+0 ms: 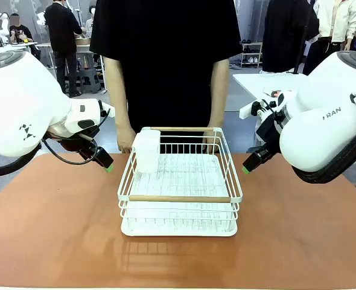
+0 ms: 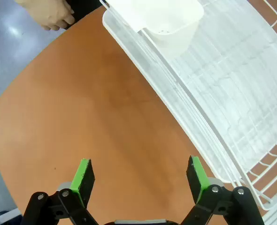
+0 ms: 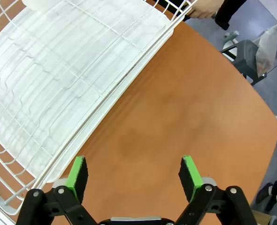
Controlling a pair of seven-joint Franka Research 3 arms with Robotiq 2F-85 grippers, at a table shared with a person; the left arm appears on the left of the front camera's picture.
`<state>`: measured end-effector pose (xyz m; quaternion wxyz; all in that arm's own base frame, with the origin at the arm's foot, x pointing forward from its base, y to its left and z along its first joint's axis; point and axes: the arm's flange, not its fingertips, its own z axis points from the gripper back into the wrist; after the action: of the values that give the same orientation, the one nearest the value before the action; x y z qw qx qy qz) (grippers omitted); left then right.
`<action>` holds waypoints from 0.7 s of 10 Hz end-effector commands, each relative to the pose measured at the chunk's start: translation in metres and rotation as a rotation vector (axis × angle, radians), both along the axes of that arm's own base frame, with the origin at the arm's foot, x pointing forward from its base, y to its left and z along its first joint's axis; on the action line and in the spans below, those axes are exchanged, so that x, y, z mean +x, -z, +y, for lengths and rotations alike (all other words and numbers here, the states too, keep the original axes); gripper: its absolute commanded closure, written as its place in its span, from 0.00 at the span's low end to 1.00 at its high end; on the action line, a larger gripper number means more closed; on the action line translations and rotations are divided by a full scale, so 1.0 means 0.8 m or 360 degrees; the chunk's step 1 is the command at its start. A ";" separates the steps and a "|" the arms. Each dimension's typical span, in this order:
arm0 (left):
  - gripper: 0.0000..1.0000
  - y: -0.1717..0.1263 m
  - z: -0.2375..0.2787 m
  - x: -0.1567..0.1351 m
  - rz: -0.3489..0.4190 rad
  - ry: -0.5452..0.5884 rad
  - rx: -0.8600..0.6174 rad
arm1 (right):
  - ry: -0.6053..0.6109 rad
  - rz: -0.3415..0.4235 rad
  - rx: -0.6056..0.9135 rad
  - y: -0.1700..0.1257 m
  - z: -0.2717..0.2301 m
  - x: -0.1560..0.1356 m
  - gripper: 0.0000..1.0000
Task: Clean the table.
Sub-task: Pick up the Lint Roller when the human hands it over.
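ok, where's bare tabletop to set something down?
Bare table lies left of the wire rack under the open left gripper, right of it under the open right gripper, and in a wide strip along the near edge. It is crowded at the far edge, where the person's hands are by the rack. A white bin sits in its far-left corner.

The left arm (image 1: 18, 99) bends down at the wrist, so the left gripper (image 2: 141, 176) slants downward and inward. Its 2 fingers are spread wide, and the green pads (image 2: 83, 173) face each other across the gap. The right arm (image 1: 329, 130) mirrors that pose: the right gripper (image 3: 134, 174) tilts down and inward, its 2 fingers (image 3: 189, 173) equally wide apart. Above and outward of each pincer sits its white wrist.
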<state>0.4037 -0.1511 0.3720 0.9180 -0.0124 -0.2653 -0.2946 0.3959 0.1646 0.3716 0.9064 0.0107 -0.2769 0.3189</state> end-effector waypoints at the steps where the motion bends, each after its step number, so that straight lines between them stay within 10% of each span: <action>1: 0.00 0.000 0.000 0.000 0.0000 0.0001 0.0000 | 0.0000 0.0000 0.0000 0.000 0.000 0.000 0.00; 7: 0.00 0.000 0.000 0.000 0.0000 0.0001 0.0000 | 0.0000 0.0000 0.0000 0.000 0.000 0.000 0.00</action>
<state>0.4036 -0.1515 0.3720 0.9178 -0.0124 -0.2653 -0.2951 0.3960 0.1644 0.3717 0.9063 0.0104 -0.2769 0.3191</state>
